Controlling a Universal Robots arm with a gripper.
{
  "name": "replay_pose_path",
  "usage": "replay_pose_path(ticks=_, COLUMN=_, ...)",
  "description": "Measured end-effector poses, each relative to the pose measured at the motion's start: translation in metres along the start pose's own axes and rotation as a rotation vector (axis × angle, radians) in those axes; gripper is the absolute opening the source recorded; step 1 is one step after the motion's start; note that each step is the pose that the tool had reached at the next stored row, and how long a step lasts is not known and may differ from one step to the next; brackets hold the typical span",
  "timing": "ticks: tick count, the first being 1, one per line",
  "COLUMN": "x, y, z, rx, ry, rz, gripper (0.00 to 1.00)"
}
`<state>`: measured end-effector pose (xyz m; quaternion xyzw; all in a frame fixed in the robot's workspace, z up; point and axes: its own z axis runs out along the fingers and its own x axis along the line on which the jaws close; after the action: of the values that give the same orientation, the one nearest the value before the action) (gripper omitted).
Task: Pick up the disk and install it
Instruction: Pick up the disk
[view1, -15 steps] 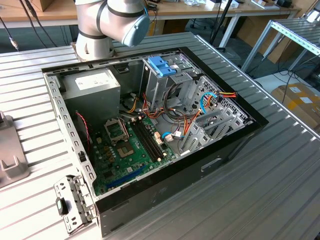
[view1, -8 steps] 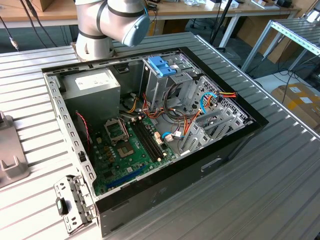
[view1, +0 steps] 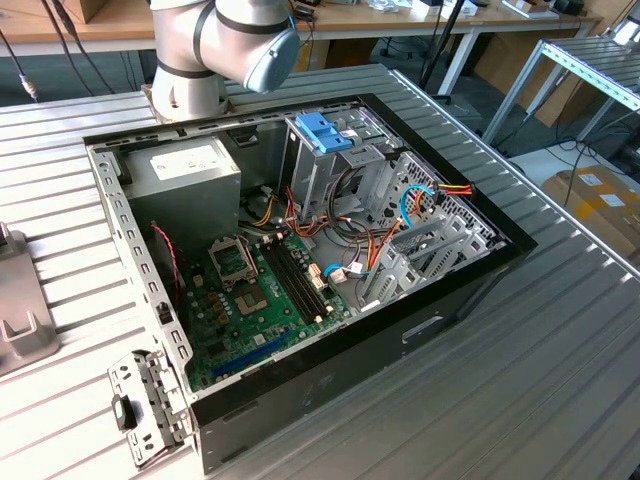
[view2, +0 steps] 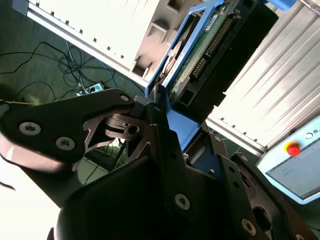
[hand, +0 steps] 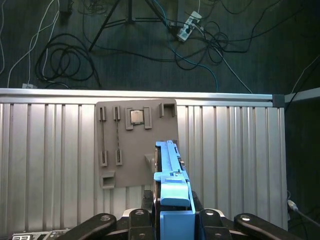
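Observation:
The disk (hand: 172, 167) is a thin dark drive in a light blue carrier. In the first wrist view I see it edge-on, standing up between my fingers over a ribbed metal table (hand: 230, 150). The second wrist view shows the disk (view2: 215, 47) from the side, with its green circuit board and connector facing out. My gripper (hand: 175, 217) is shut on the carrier's near end, and the gripper (view2: 172, 122) clamps it from both sides. The open computer case (view1: 110, 200) lies on the table in the exterior view, with its drive cage (view1: 335, 165) at the back.
A chunky blue latch piece (view1: 325, 130) sits on top of the drive cage. A grey fixture plate (hand: 135, 145) holding a processor chip (hand: 136, 116) lies under the held disk. The arm's base (view1: 220, 50) stands behind the case. A red stop button (view2: 293, 148) is off the table; cables cover the floor (hand: 150, 45).

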<state>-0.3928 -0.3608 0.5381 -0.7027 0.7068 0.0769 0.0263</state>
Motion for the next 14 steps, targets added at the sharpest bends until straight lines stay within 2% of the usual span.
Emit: replay_pose_path(ticks=14, x=-0.0001, y=-0.0094, z=-0.0007, rx=0.0000, ry=0.0000, rz=0.000, gripper=0.37)
